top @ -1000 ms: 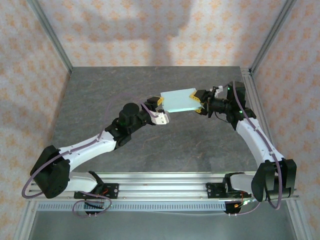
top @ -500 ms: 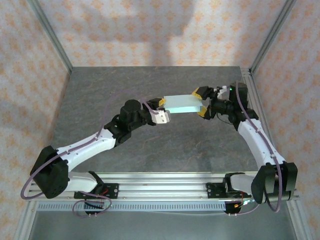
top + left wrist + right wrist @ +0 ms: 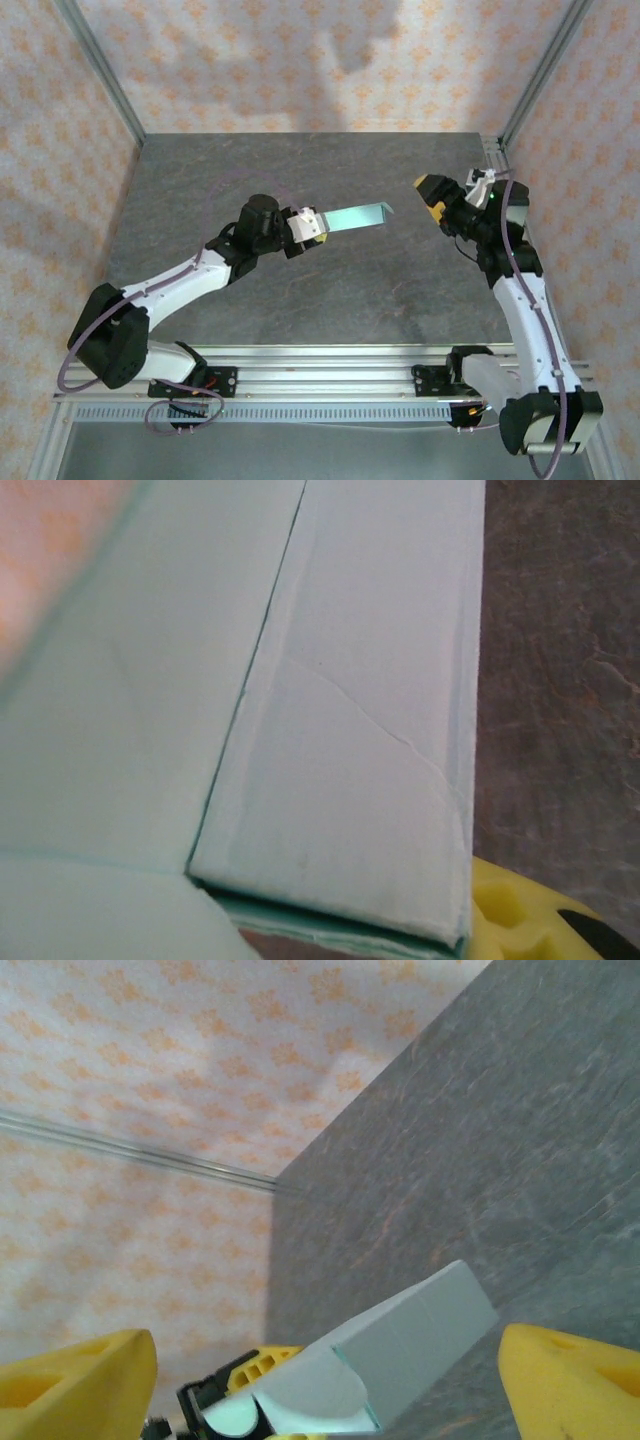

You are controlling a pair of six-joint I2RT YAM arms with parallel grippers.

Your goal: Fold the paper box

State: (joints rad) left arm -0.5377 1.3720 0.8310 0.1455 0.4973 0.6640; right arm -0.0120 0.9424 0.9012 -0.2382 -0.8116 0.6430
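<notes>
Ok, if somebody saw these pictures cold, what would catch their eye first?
Most likely the pale mint paper box, held out by one end in the left end effector over the middle of the dark grey table. Next comes the right end effector off to the box's right, spread wide open and clear of it, all set against the orange-patterned walls.

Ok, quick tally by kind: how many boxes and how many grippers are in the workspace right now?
paper box: 1
grippers: 2 (left gripper, shut on the box; right gripper, open)
Total: 3
</notes>
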